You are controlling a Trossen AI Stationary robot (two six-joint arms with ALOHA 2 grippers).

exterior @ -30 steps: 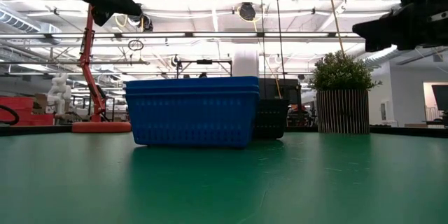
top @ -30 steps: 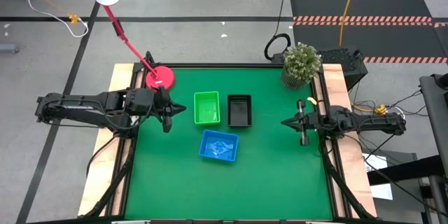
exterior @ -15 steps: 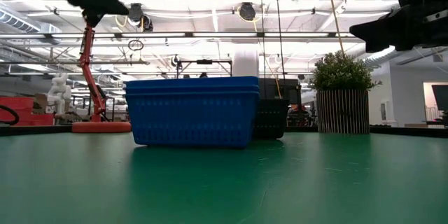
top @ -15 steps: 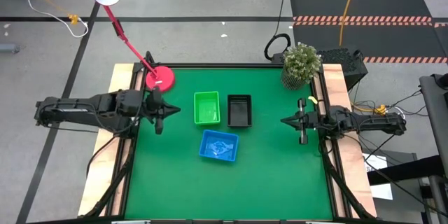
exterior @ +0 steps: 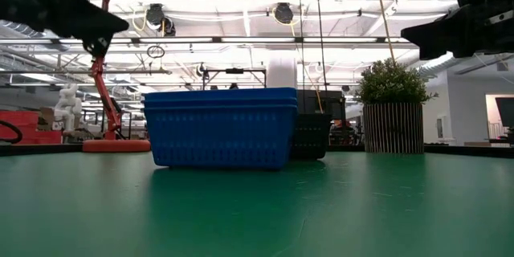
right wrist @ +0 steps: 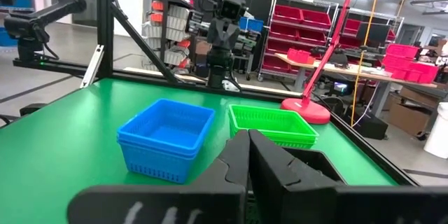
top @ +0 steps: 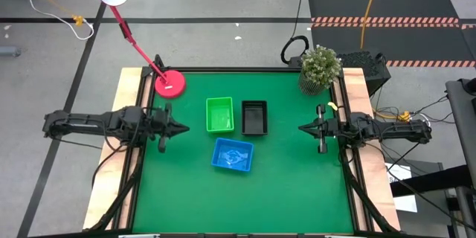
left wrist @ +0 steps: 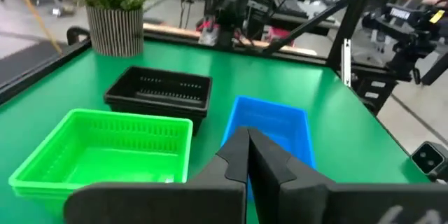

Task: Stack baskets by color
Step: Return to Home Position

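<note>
Three stacks of baskets stand on the green table: a green stack (top: 219,114), a black stack (top: 254,117) to its right, and a blue stack (top: 233,154) nearer the front. All three show in the left wrist view: green (left wrist: 105,155), black (left wrist: 159,92), blue (left wrist: 269,123). My left gripper (top: 184,127) is shut and empty at the table's left edge, its tip pointing toward the baskets. My right gripper (top: 302,129) is shut and empty at the right edge, pointing toward them too.
A pink desk lamp stands with its base (top: 169,83) at the far left corner. A potted plant (top: 320,67) stands at the far right corner. Bare green table (top: 245,201) spreads in front of the baskets.
My left gripper has moved toward the table's front and sunk lower, away from the green stack, staying shut. The baskets have kept still.
</note>
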